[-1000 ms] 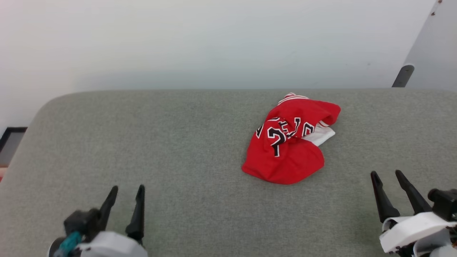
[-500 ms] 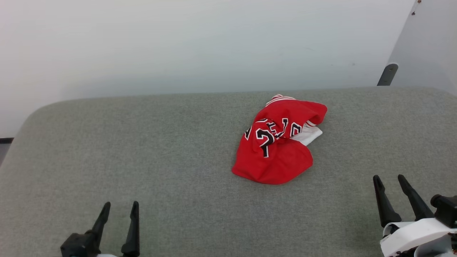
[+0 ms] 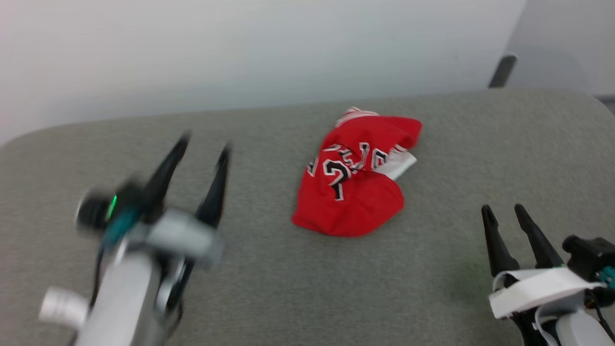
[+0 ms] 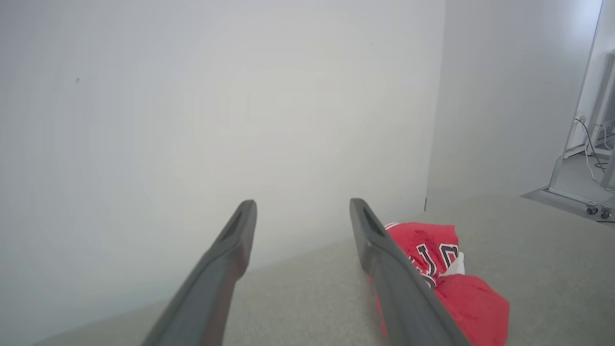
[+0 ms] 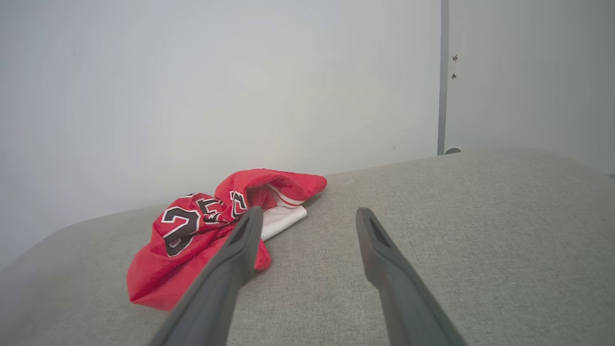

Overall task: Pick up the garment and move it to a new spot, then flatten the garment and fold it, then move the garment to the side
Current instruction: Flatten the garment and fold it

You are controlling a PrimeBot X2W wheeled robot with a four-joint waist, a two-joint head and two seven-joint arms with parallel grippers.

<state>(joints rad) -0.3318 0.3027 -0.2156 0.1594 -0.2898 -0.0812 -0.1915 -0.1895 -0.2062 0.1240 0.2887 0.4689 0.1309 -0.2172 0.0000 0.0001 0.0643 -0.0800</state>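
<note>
My left end effector and right end effector both gaped empty over the grey, coarse-woven bench, flanking the crumpled red garment.

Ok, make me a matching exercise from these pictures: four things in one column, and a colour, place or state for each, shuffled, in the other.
Column one:
1. garment
2. left gripper
3. right gripper
4. padded surface

Column two:
A. grey, textured fabric
B. crumpled red heap
C. open, blurred, left of the garment in the head view
D. open, sharp, at the head view's lower right

Pairs: 1-B, 2-C, 3-D, 4-A
</note>
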